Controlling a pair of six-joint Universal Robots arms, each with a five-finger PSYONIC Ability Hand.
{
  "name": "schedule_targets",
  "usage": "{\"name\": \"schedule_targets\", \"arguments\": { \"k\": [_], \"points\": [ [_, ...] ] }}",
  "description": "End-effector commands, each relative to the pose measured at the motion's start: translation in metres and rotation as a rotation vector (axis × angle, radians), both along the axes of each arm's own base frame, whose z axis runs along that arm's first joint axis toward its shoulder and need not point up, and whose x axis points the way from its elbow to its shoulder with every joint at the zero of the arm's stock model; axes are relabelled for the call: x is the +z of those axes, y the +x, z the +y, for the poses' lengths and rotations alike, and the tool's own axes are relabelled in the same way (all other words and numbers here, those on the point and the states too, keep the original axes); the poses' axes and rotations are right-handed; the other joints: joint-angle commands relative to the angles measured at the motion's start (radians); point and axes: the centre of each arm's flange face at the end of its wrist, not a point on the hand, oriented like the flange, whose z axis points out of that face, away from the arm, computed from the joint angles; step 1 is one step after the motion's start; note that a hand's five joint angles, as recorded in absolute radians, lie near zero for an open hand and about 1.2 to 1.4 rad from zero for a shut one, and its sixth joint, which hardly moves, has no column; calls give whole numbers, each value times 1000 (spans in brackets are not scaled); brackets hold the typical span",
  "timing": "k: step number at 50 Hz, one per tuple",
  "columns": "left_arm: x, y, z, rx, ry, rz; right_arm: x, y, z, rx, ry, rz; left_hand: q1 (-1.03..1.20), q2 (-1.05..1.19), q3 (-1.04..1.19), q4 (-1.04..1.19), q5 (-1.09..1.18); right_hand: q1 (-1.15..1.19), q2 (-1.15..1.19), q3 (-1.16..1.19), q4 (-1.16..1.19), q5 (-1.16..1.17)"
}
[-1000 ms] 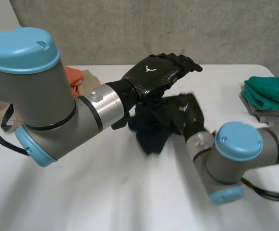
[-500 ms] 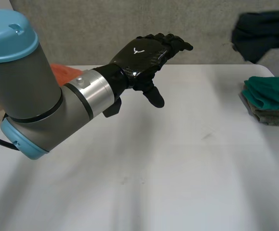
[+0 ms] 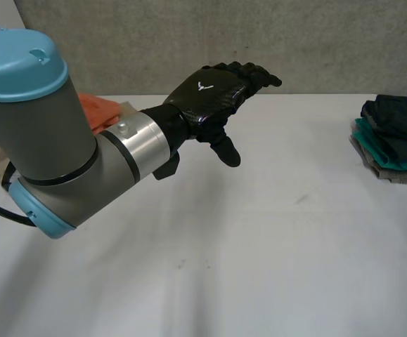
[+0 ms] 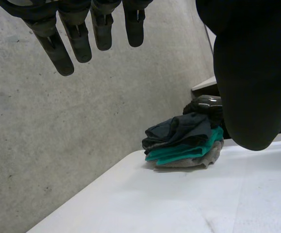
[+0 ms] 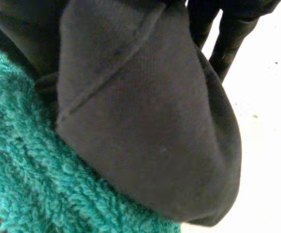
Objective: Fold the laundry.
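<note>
We take the stack of folded laundry (image 3: 391, 149) on the white bench (image 3: 259, 267) as our marker. It has three layers. A grey cloth (image 3: 389, 174) lies at the bottom, touching the bench, a teal fleecy towel (image 4: 179, 153) lies on that, and a dark navy folded garment (image 5: 145, 121) is on top. In the right wrist view the navy garment lies bunched over the teal towel. The black right hand (image 5: 230, 41) is right at the stack, against the garment; we cannot tell whether it grips the cloth or merely rests by it. The black left hand (image 3: 216, 95) hovers above the bench well apart from the stack. Its fingers (image 4: 79, 42) are straight and loosely spread, the thumb held away from them, with nothing in it. Its grey arm with light-blue caps (image 3: 55, 147) reaches in from the side opposite the stack. Beyond that arm, farther from the stack than the left hand, a crumpled orange cloth (image 3: 94, 109) lies on the bench.
</note>
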Motion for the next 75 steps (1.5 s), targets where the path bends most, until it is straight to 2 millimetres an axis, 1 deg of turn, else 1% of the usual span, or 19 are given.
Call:
{"name": "schedule_targets", "arguments": {
  "k": [1, 6, 11, 18, 21, 24, 30, 34, 35, 39, 48, 56, 59, 61, 63, 64, 67, 71, 75],
  "points": [
    [0, 0, 1, -1, 4, 0, 53, -9, 11, -200, -24, -70, 28, 27, 11, 22, 5, -518, -514, -521, -557, -534],
    [4, -1, 5, -8, -4, 5, 90, -14, 28, -311, 3, -66, 28, 27, 11, 22, 5, -518, -514, -521, -557, -534],
    [9, -2, 10, -18, -15, 13, 113, -33, 54, -483, 66, 105, 28, 27, 11, 22, 5, -518, -514, -521, -557, -534],
    [43, 5, 16, -12, -96, 71, 160, -44, 74, -761, 27, 349, 16, 15, -1, 10, -7, -518, -514, -521, -557, -534],
    [65, 11, 13, 20, -153, 111, 185, -18, 76, -773, -75, 379, 16, 15, -1, 10, -7, -518, -514, -521, -557, -534],
    [84, 18, 6, 81, -196, 147, 215, 31, 83, -674, -216, 339, 16, 15, -1, 10, -7, -518, -514, -521, -557, -534],
    [94, 70, -57, 405, -238, 158, 241, 101, 126, -458, -362, 277, 7, 7, -9, 1, -15, -518, -514, -521, -557, -534],
    [77, 105, -102, 547, -254, 78, 218, 152, 159, -257, -352, 294, 7, 7, -9, 1, -15, -518, -514, -521, -557, -534],
    [67, 112, -114, 573, -249, 47, 203, 172, 174, -172, -318, 296, 7, 7, -9, 1, -15, -518, -514, -521, -557, -534],
    [11, 151, -174, 699, -236, -102, 163, 206, 204, -51, -210, 302, 7, 7, -9, 1, -15, -518, -514, -521, -557, -534],
    [-101, 200, -268, 813, -277, -217, 85, 233, 243, 75, 55, 350, 10, 10, -6, 4, -12, -518, -514, -521, -557, -534],
    [-169, 213, -299, 820, -241, -240, 51, 231, 243, 59, 155, 389, 30, 30, 14, 25, 8, -518, -514, -521, -557, -534],
    [-179, 214, -302, 821, -237, -243, 52, 230, 241, 50, 154, 388, 86, 86, 70, 80, 64, -518, -514, -521, -557, -534],
    [-183, 213, -303, 821, -239, -241, 52, 229, 240, 47, 154, 388, 347, 346, 330, 341, 324, -518, -514, -521, -557, -534],
    [-183, 212, -303, 825, -242, -239, 52, 228, 240, 43, 155, 388, 704, 704, 688, 698, 682, -518, -514, -521, -557, -534],
    [-181, 207, -301, 818, -247, -236, 52, 228, 240, 43, 155, 388, 1174, 1173, 1157, 1168, 1151, -518, -514, -521, -557, -534],
    [-169, 201, -299, 831, -268, -221, 52, 228, 240, 41, 158, 387, 1199, 1198, 1182, 1193, 1176, -518, -514, -521, -557, -534],
    [-134, 178, -283, 830, -322, -181, 53, 227, 240, 38, 153, 386, 1199, 1198, 1182, 1193, 1176, -518, -514, -521, -557, -534],
    [-72, 142, -240, 762, -399, -76, 54, 226, 240, 23, 153, 387, 1199, 1198, 1182, 1193, 1176, -518, -514, -521, -557, -534]
  ]
}}
